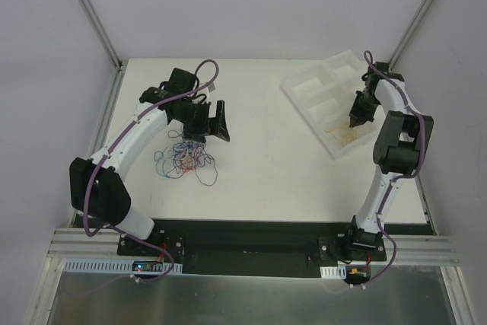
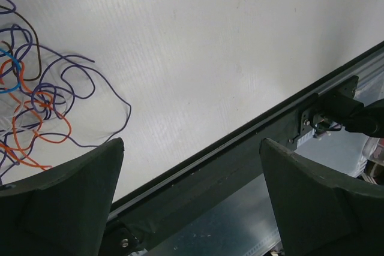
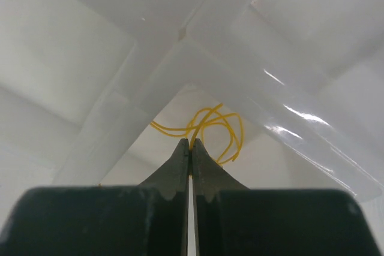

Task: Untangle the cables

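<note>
- The white moulded tray point(image 1: 319, 85) sits at the far right of the table point(image 1: 266, 180), turned at an angle, and is split into several compartments.
- In its nearest compartment I see a loose coil of yellow cable point(image 1: 346, 136). On the right wrist view the same yellow cable point(image 3: 210, 125) loops on the compartment floor, just below where two tray walls meet.
- My right gripper point(image 1: 354, 121) points down into that compartment. Its jaws are pressed together, pinching a strand of the yellow cable at the very tips point(image 3: 190, 143).
- The tangle of cables point(image 1: 185, 159) lies on the table left of centre: blue, red, orange and dark strands looped over each other point(image 2: 36, 106).
- My left gripper point(image 1: 215, 121) hangs just beyond the far right edge of the tangle, spread wide, with only table and the black base rail point(image 1: 251, 245) showing between its fingers point(image 2: 60, 202).
</note>
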Controlling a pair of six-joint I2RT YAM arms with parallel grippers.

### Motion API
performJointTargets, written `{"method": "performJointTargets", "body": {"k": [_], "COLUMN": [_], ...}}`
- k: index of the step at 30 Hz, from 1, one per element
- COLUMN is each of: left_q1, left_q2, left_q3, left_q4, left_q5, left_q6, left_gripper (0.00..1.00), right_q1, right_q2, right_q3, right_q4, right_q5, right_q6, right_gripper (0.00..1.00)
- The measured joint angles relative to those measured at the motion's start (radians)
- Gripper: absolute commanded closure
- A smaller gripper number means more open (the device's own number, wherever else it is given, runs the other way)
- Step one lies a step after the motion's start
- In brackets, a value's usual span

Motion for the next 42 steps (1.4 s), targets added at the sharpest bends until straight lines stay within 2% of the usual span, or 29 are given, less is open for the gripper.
{"method": "performJointTargets", "body": {"k": [2, 3, 4, 5, 6, 8, 10, 15, 16, 17, 19, 21, 24, 27, 29, 31, 35, 42], "left_q1": [0.0, 0.0, 0.0, 0.002, 0.003, 0.021, 0.062, 0.188, 0.199, 0.204, 0.205, 0.204, 0.195, 0.153, 0.122, 0.097, 0.079, 0.07], "left_q2": [-0.023, -0.039, -0.053, -0.065, -0.081, -0.103, -0.116, -0.12, -0.124, -0.128, -0.14, -0.14, -0.098, -0.024, -0.001, -0.003, -0.011, -0.02], "left_q3": [-0.013, -0.023, -0.027, -0.032, -0.04, -0.055, -0.078, -0.137, -0.146, -0.154, -0.176, -0.194, -0.219, -0.24, -0.266, -0.306, -0.402, -0.496], "left_q4": [0.0, 0.0, -0.003, -0.002, -0.001, 0.0, 0.001, 0.001, 0.0, 0.001, 0.002, 0.002, 0.006, 0.009, 0.011, 0.02, 0.078, 0.188], "left_q5": [-0.021, -0.04, -0.061, -0.079, -0.107, -0.133, -0.142, -0.192, -0.211, -0.22, -0.238, -0.234, -0.22, -0.229, -0.232, -0.232, -0.233, -0.272], "left_q6": [-0.01, -0.024, -0.034, -0.043, -0.057, -0.084, -0.116, -0.187, -0.196, -0.204, -0.213, -0.212, -0.199, -0.194, -0.206, -0.229, -0.286, -0.426], "left_gripper": [0.04, 0.04, 0.04, 0.04, 0.04, 0.05, 0.05, 0.08, 0.15, 0.29, 0.46, 0.51, 0.46, 0.3, 0.25, 0.27, 0.41, 0.5], "right_q1": [0.003, 0.006, 0.01, 0.016, 0.024, 0.036, 0.047, 0.061, 0.065, 0.069, 0.084, 0.118, 0.224, 0.377, 0.448, 0.486, 0.5, 0.502], "right_q2": [0.006, 0.005, -0.001, -0.007, -0.013, -0.027, -0.051, -0.175, -0.204, -0.236, -0.299, -0.371, -0.489, -0.593, -0.626, -0.629, -0.629, -0.658], "right_q3": [-0.006, -0.019, -0.036, -0.055, -0.07, -0.081, -0.081, -0.094, -0.094, -0.095, -0.111, -0.151, -0.245, -0.346, -0.391, -0.416, -0.483, -0.523], "right_q4": [0.001, 0.004, 0.004, 0.001, -0.005, -0.034, -0.052, -0.088, -0.099, -0.108, -0.114, -0.113, -0.1, -0.087, -0.087, -0.087, -0.08, -0.068], "right_q5": [0.0, 0.002, 0.006, 0.012, 0.02, 0.028, 0.035, 0.052, 0.061, 0.073, 0.088, 0.092, 0.048, -0.024, -0.063, -0.079, -0.092, -0.107], "right_q6": [0.002, 0.002, 0.003, 0.005, 0.008, 0.008, 0.007, 0.008, 0.008, 0.008, 0.008, 0.009, 0.022, 0.042, 0.043, 0.043, 0.043, 0.05], "right_gripper": [0.96, 0.87, 0.69, 0.56, 0.48, 0.36, 0.31, 0.27, 0.27, 0.27, 0.27, 0.27, 0.27, 0.27, 0.28, 0.28, 0.28, 0.28]}}
